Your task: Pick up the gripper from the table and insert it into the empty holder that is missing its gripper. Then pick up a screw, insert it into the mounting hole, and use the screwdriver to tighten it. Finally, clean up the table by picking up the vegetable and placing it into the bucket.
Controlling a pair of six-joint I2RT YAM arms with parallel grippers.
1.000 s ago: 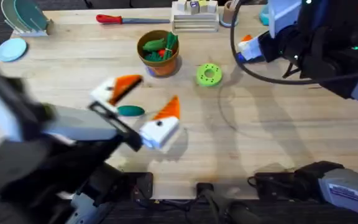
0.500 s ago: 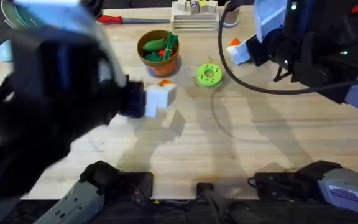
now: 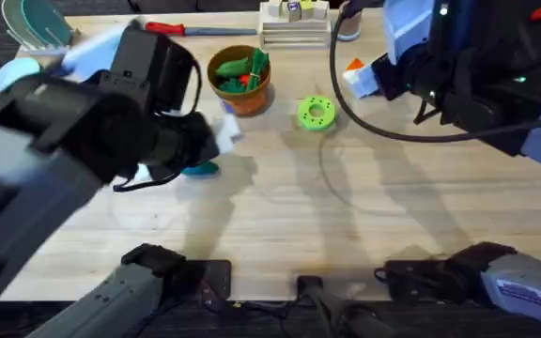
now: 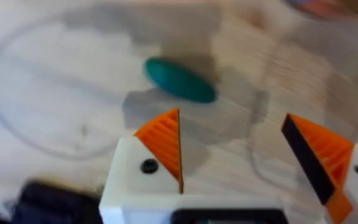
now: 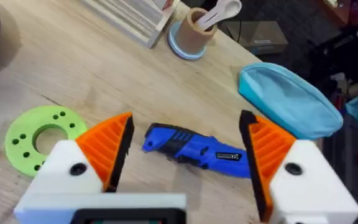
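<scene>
I saw my left gripper spread wide and empty over the vegetable, a flat teal-green oval on the table left of the bucket. My right gripper gaped above the blue screwdriver.

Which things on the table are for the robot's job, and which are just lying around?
For the job: teal-green vegetable, orange-brown bucket, blue screwdriver, lime-green disc.

Just lying about: red-handled tool, tan cup, light-blue pouch.
</scene>
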